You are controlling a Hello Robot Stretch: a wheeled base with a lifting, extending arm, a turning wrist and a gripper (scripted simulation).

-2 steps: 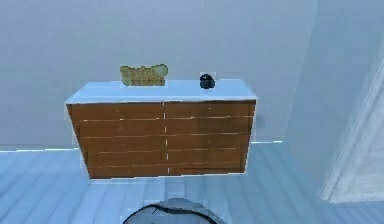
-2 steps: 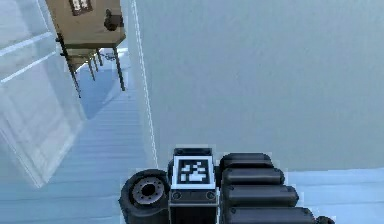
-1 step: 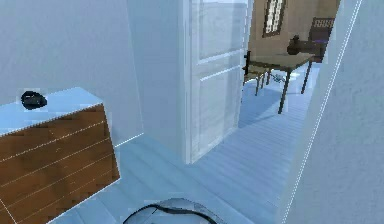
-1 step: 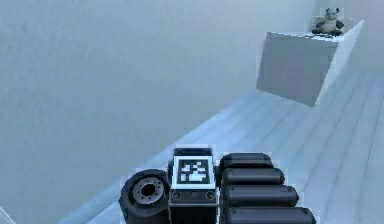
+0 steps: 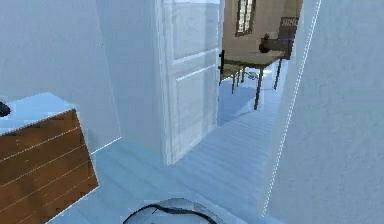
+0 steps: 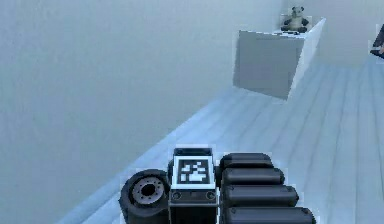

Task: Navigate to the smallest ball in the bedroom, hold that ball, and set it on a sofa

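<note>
Wooden dresser (image 5: 40,165), one; white door (image 5: 190,75), one; pincer (image 6: 148,195) state I cannot tell.

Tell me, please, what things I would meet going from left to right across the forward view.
wooden cabinet → white door → table in the room beyond → pale wall
</note>
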